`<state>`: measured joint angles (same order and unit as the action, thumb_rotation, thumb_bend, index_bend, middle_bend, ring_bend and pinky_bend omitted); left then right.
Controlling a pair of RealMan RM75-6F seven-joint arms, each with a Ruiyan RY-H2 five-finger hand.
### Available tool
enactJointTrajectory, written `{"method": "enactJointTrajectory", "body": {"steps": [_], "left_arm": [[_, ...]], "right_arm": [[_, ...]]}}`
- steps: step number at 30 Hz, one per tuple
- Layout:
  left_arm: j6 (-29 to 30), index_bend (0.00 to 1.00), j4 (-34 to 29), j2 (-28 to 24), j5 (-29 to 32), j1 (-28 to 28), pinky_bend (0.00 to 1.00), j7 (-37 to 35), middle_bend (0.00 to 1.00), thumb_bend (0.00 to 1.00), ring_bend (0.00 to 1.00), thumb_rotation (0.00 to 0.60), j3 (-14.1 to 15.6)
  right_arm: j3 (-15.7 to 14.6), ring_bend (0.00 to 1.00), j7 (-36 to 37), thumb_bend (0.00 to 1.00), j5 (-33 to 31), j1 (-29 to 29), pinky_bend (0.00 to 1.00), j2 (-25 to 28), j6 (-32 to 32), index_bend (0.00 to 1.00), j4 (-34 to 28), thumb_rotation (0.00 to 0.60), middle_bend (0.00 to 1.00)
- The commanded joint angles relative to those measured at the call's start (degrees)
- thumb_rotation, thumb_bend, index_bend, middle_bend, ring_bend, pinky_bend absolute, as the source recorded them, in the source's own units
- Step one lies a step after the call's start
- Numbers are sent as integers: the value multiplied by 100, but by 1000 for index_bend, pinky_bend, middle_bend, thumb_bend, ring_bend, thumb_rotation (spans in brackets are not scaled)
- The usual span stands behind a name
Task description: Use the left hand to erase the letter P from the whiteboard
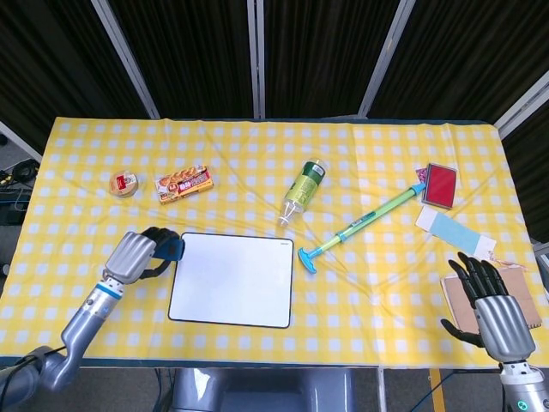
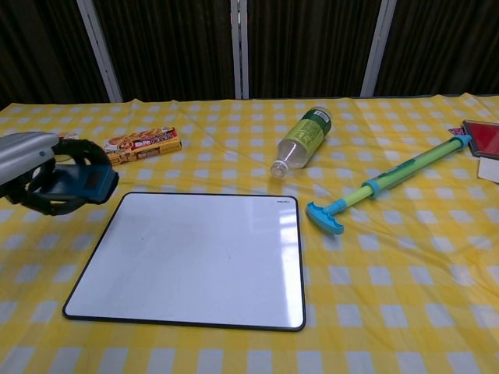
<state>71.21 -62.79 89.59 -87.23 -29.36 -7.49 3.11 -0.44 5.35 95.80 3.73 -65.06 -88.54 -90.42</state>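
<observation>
The whiteboard (image 1: 234, 279) (image 2: 195, 257) lies flat at the table's front, and its white face shows no letter. My left hand (image 1: 135, 256) (image 2: 35, 167) hovers just off the board's left edge, fingers curled around a dark blue eraser (image 1: 172, 247) (image 2: 87, 181). At the front right corner of the table, my right hand (image 1: 491, 311) is held with its fingers spread, holding nothing; the chest view does not show it.
A green bottle (image 1: 304, 190) lies behind the board, a green and blue pump toy (image 1: 360, 225) to its right. A snack box (image 1: 184, 183) and a small round tin (image 1: 123, 184) sit at the back left. A red card (image 1: 439, 184), a blue strip (image 1: 450, 229) and a brown pad (image 1: 467, 300) lie right.
</observation>
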Motion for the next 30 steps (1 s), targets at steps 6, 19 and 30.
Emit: {"method": "enactJointTrajectory", "body": {"steps": [6, 19, 30], "left_arm": [[-264, 233, -382, -384, 257, 435, 243, 388, 87, 261, 132, 600, 262], [473, 0, -1589, -1219, 392, 1118, 0, 618, 0, 126, 0, 600, 192], [2117, 0, -1912, -1545, -17, 2321, 0, 1150, 0, 126, 0, 600, 459]], "right_arm": [[-68, 0, -185, 55, 139, 28, 0, -71, 34, 0, -49, 600, 0], [-73, 0, -138, 55, 186, 48, 0, -48, -3, 0, -65, 600, 0], [-30, 0, -152, 55, 332, -12, 0, -72, -305, 0, -16, 600, 0]]}}
